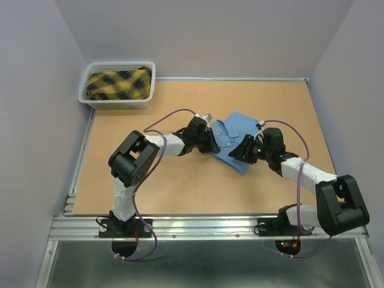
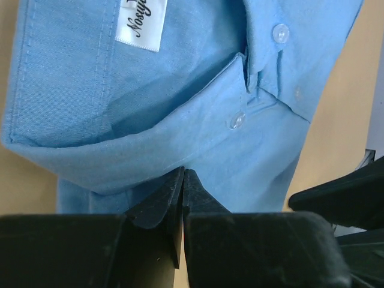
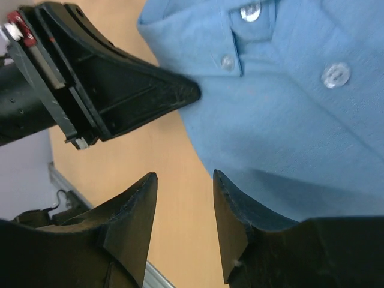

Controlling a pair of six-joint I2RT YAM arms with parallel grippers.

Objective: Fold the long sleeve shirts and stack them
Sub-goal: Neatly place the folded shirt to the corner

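Folding: left gripper [image 2: 183, 174] pinches the blue shirt [image 2: 180, 96] at its edge; right gripper [image 3: 184, 176] (half open, empty) should next grip cloth.

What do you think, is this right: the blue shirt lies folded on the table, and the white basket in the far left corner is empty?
Not quite. The white basket isn't empty: it holds a yellow and black plaid cloth, as the top external view shows. The blue shirt does lie folded on the table.
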